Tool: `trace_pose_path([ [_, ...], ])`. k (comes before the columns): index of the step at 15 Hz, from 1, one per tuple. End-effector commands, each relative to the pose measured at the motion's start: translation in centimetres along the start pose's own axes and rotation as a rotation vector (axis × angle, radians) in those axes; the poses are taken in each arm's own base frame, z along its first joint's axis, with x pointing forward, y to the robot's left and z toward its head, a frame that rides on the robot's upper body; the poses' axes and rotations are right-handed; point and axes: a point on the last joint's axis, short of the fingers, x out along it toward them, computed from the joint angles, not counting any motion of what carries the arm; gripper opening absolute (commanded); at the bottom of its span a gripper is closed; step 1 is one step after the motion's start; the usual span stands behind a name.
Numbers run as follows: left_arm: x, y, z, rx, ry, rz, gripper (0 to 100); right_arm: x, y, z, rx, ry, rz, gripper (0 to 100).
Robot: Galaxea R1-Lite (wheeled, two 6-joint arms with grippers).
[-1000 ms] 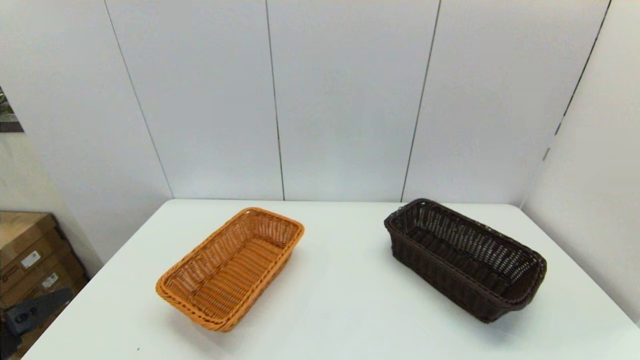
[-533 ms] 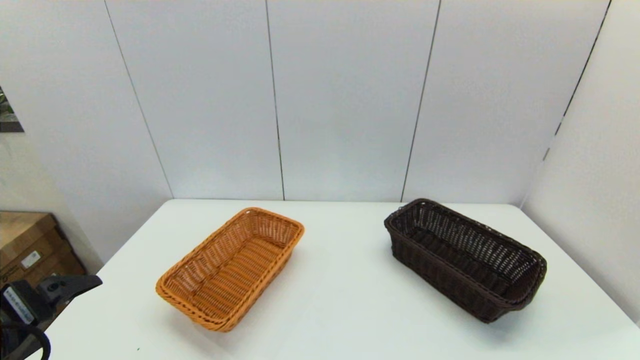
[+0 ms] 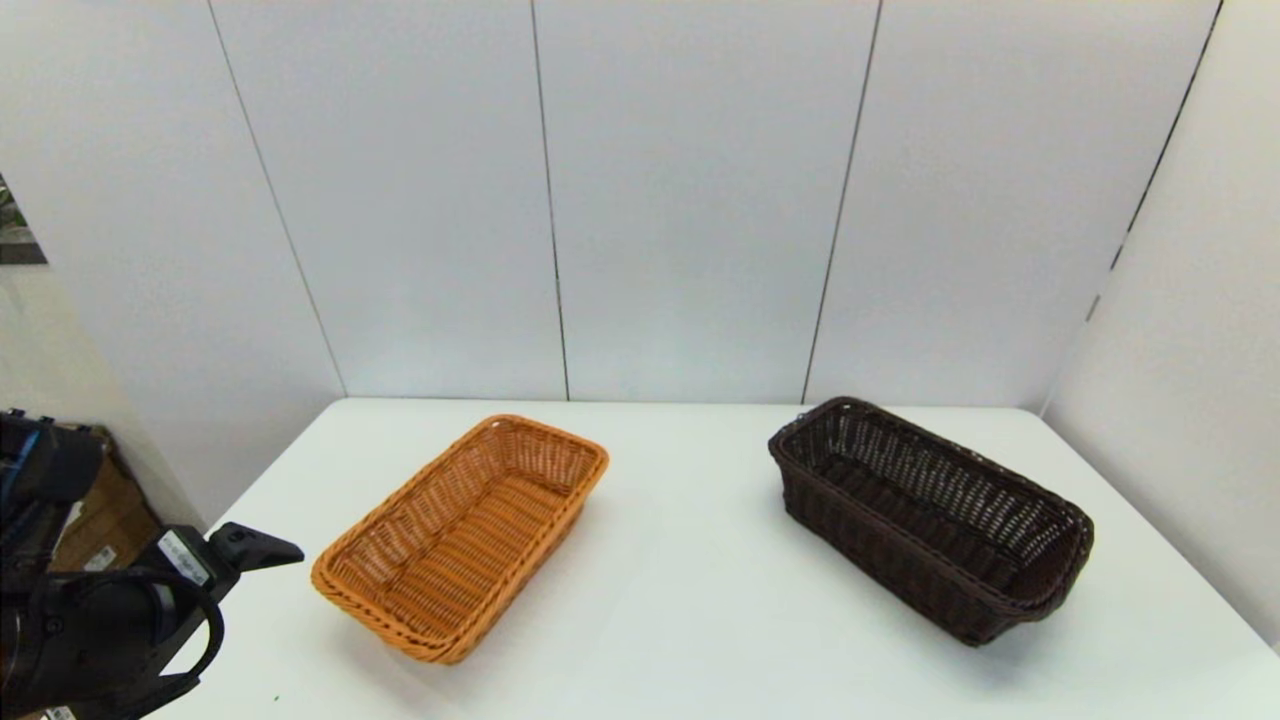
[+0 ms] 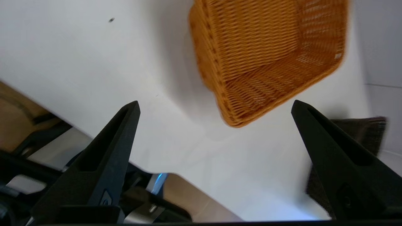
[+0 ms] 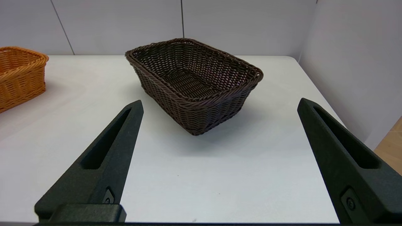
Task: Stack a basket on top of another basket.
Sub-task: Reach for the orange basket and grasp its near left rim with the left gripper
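The dark brown basket (image 3: 930, 515) rests on the right half of the white table (image 3: 690, 630), its long side running diagonally. On the left half stands the orange basket (image 3: 465, 535), also diagonal and empty. My left arm (image 3: 100, 620) is raised at the table's left edge, and one of its fingers (image 3: 262, 549) points toward the orange basket (image 4: 267, 53). The left gripper (image 4: 214, 104) is open and holds nothing. Out of the head view, the right gripper (image 5: 220, 101) hangs open and empty in front of the dark basket (image 5: 194, 81), short of it.
Grey wall panels (image 3: 690, 200) close off the table's far side, and another wall (image 3: 1190, 400) runs along its right edge. Brown cardboard boxes (image 3: 105, 515) sit on the floor beyond the left edge. A wide strip of bare table separates the two baskets.
My left arm has come into the head view from the lower left corner and moved toward the orange basket. Both baskets have stayed where they were.
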Motion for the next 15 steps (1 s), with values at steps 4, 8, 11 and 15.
trace_pose_path([
  [4,4.5,-2.6,0.7,0.007,0.13,0.19,100,0.0,0.0,0.0,0.0,0.0,0.0,100],
  [8,7.0,-3.6,0.9,0.014,0.167,0.265,100,0.0,0.0,0.0,0.0,0.002,0.0,100],
  [11,8.8,-4.3,1.0,0.003,0.237,0.315,100,0.0,0.0,0.0,0.0,0.002,0.0,100],
  [15,9.3,-5.4,1.5,0.012,0.223,0.298,100,0.0,0.0,0.0,0.0,0.002,0.0,100],
])
